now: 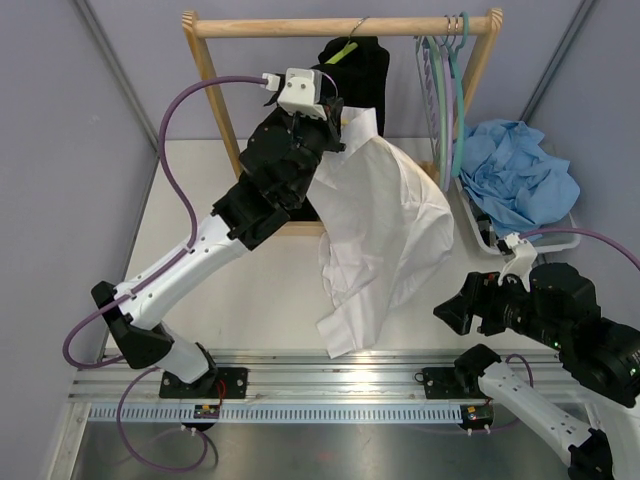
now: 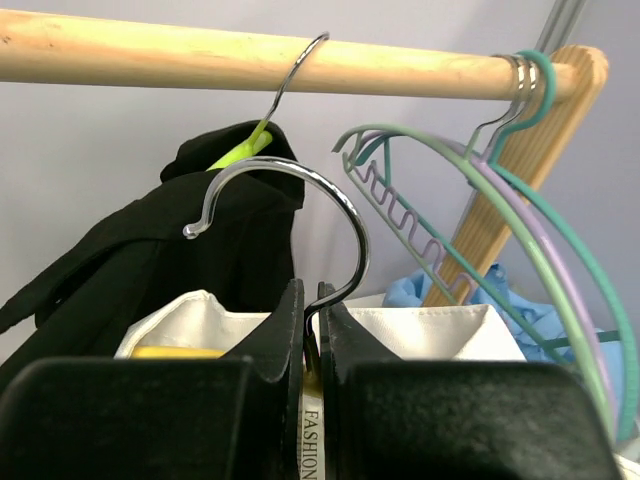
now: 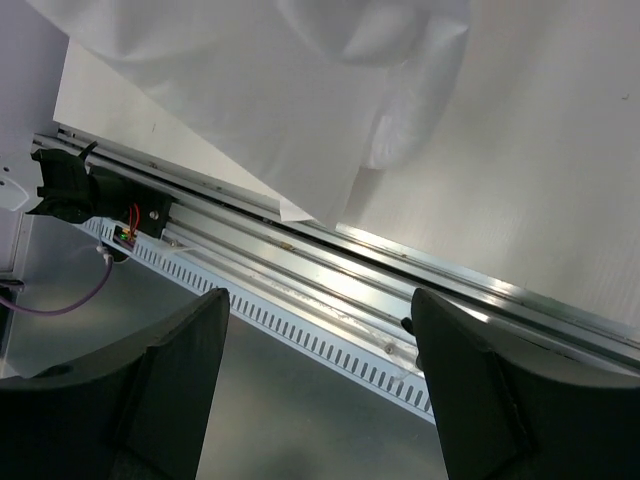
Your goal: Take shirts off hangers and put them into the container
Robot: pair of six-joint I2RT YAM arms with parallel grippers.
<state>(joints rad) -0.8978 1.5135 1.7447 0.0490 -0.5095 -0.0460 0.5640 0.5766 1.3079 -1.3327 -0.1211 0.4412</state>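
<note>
Hanging from the left gripper (image 2: 310, 297), the white shirt (image 1: 390, 220) falls in loose, creased folds over the pale table (image 1: 250, 290), its lowest corner reaching the ribbed aluminium rail (image 1: 300, 360) at the near edge. The two black fingers are pinched tight on the shank of a thin chrome hook (image 2: 363, 245), which curves up just below the round wooden bar (image 2: 150, 50) of the rack without touching it. A strip of yellow hanger (image 2: 170, 352) shows inside the stiff white collar, right behind the fingers.

On the bar itself hangs the black shirt (image 2: 150, 260), matte and soft, slumped on a lime green hanger (image 2: 240, 152) whose wire hook loops over the wood. At the far right end of the bar the pale green, lilac and teal hangers (image 1: 445, 110) hang bare and bunched together, slim plastic arcs, one with a notched edge.

The container (image 1: 565, 238), a small translucent white bin with a rim, sits at the right side of the table beside the rack's upright, with a crumpled light blue garment (image 1: 520, 170) heaped over it.

The right gripper (image 3: 320, 300) is held well above the right side of the table, its broad dark fingers spread well apart with nothing between them; the shirt's hem hangs beyond its fingers.
</note>
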